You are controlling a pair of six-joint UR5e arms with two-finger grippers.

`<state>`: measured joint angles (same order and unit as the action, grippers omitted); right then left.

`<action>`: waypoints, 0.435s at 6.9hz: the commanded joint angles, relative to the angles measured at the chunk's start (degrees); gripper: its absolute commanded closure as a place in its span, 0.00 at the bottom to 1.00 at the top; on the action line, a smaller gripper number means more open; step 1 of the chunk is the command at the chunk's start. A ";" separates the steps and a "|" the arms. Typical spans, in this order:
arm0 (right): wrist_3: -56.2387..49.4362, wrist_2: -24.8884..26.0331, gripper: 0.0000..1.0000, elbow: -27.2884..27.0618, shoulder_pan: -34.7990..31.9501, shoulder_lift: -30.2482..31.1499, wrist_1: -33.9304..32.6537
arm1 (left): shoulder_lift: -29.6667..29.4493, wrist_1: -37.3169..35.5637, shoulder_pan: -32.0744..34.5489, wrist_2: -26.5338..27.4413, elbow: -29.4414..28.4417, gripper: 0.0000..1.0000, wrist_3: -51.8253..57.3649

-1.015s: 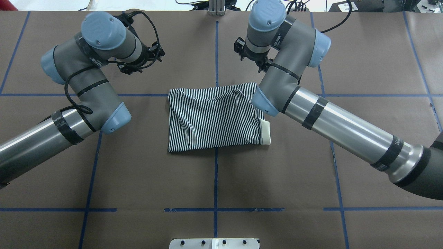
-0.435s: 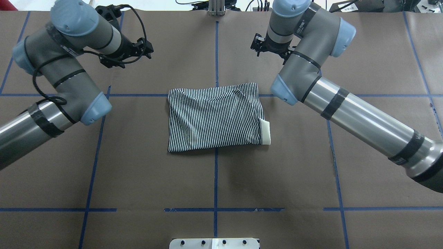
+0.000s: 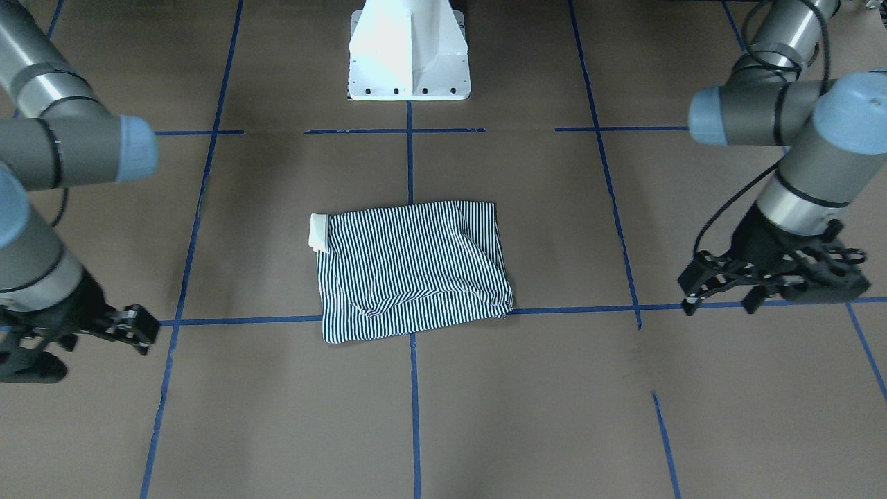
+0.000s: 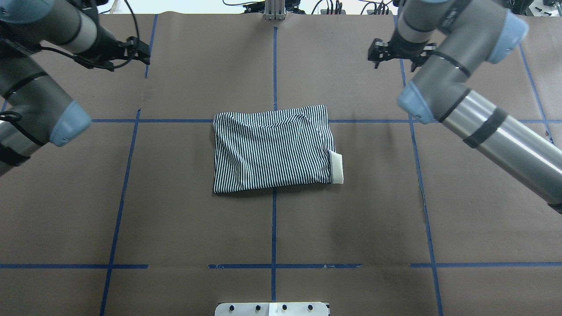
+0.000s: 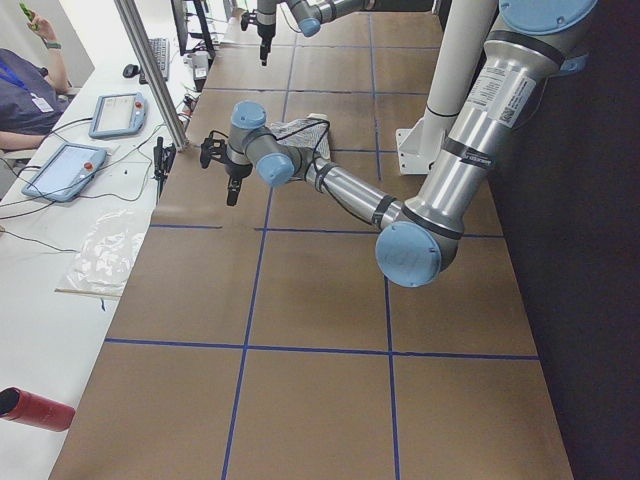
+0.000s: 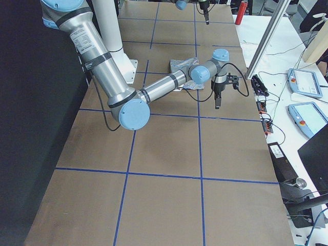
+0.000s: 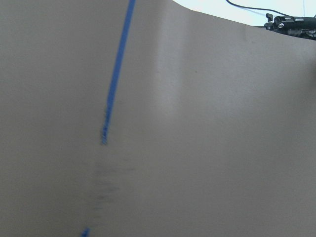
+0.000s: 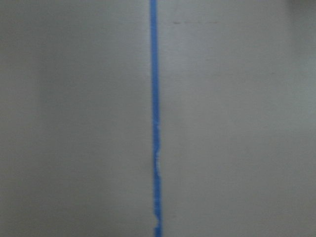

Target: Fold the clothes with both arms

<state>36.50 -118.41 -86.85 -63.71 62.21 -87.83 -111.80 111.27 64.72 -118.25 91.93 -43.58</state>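
So we've got the shirt (image 4: 274, 149) lying flat in the middle of the table (image 4: 189, 210). It's folded down to a tidy striped rectangle, with its far edge over one of the blue tape lines (image 4: 175, 120). A cream band (image 4: 336, 166) pokes out at the near corner on the robot's right.

Overhead we see all of that fine, but both end effectors are half tucked under their own arms there. The front-facing view is the one that helps. In it the left end effector (image 3: 717, 303) hangs over the table with its two fingers spread wide. The right end effector (image 3: 104, 339) on the other side looks spread too, though the frame edge cuts part of it off. Both are well apart from the shirt, one out to each side. That view also gives us the white pedestal (image 3: 409, 55) head-on.

The wrist views give us next to nothing: just brown table and a blue stripe, and the right one is blurry. The left one does catch the table's far edge and some cables (image 7: 291, 22).

The side views add the surroundings. We can see an operator (image 5: 25, 95) seated at a white bench with teach pendants (image 5: 65, 170), plus a red cylinder (image 5: 35, 408). In both side views the near arm hides most of the shirt, so only a striped sliver shows.
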 commanded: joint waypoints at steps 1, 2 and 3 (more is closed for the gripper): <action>-24.87 -5.93 0.00 -1.75 -12.08 12.00 -0.41 | 5.96 -5.58 10.55 -3.19 1.06 0.00 24.38; -33.95 -10.39 0.00 -1.66 -17.79 17.45 -0.50 | 7.20 -10.68 15.48 -3.65 1.41 0.00 39.47; -38.73 -14.09 0.00 -1.57 -22.46 21.77 -0.41 | 8.95 -14.55 20.49 -3.83 1.67 0.00 54.50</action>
<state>6.15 -127.84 -88.46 -79.91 78.10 -88.27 -104.96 101.85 79.04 -121.52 93.22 -7.14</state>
